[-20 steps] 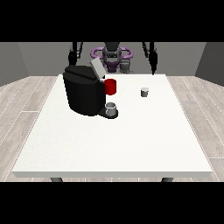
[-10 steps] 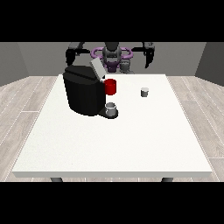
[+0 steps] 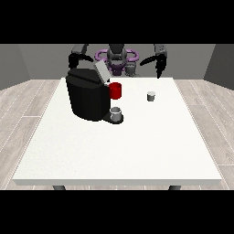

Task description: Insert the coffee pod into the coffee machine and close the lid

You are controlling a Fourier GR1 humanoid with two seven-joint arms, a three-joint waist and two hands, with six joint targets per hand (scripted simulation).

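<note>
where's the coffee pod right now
The coffee pod stands alone on the white table, right of the coffee machine, below the hand at the view's right.

On the table [image 3: 114,151], the coffee pod [image 3: 151,96] sits right of the coffee machine [image 3: 89,96], well apart

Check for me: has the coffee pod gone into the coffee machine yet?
No: the coffee pod stands on the white table, apart from the coffee machine, whose lid is raised.

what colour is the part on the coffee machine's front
Red, against the black coffee machine; front view shows it.
</note>
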